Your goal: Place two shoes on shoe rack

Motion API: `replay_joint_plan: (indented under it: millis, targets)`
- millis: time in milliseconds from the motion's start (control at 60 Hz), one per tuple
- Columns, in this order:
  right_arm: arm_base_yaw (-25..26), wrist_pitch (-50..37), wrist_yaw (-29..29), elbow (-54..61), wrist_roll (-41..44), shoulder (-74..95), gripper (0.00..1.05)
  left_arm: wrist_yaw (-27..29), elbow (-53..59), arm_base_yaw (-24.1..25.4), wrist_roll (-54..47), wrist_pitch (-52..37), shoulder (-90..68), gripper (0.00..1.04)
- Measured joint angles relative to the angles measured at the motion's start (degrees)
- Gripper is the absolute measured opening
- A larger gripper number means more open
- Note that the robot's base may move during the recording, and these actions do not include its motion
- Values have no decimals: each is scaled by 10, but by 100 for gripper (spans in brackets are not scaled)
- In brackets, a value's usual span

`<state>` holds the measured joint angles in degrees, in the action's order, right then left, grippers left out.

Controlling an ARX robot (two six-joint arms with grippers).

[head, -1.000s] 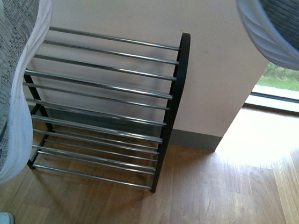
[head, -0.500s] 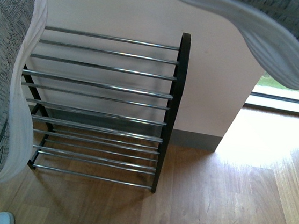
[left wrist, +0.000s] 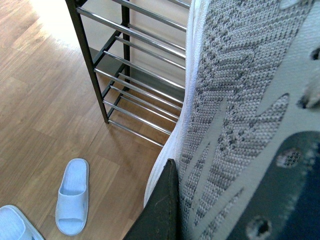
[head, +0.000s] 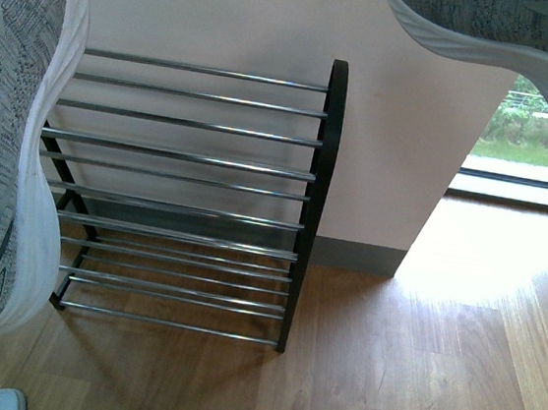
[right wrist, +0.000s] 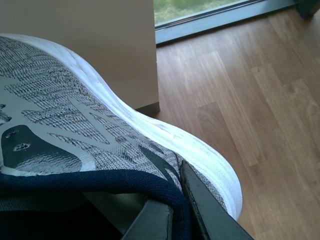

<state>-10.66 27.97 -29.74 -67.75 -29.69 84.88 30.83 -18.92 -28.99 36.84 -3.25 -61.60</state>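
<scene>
Left sneaker sits in left gripper, right sneaker in right gripper.

Bright window glare on floor; sharp focus

The rack is left open in front and closed behind by the wall; floor before its left end is taken by slippers.

Plain cream wall on the far side, ending at a corner right of centre. Grey skirting along its base. Floor: light-brown wood-grain planks. Far right, floor-level window shows grass outside. Bright daylight patch on the adjacent boards.
</scene>
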Motion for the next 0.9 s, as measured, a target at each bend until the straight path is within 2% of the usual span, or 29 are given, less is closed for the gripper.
replay_joint_plan:
  millis: [267,367,533,800,900]
  targets:
    - [-51,26,-81,-38,-58,55,1,1,0,0,0,0,0,2]
    - [-54,94,-116,-82,-116,81,1,1,0,0,0,0,0,2]
    - [-54,185,-127,-136,-218,115,1,0,0,0,0,0,0,2]
    - [-64,203,-176,-167,-265,115,1,0,0,0,0,0,0,2]
    - [-64,212,-156,-167,-281,112,1,1,0,0,0,0,0,2]
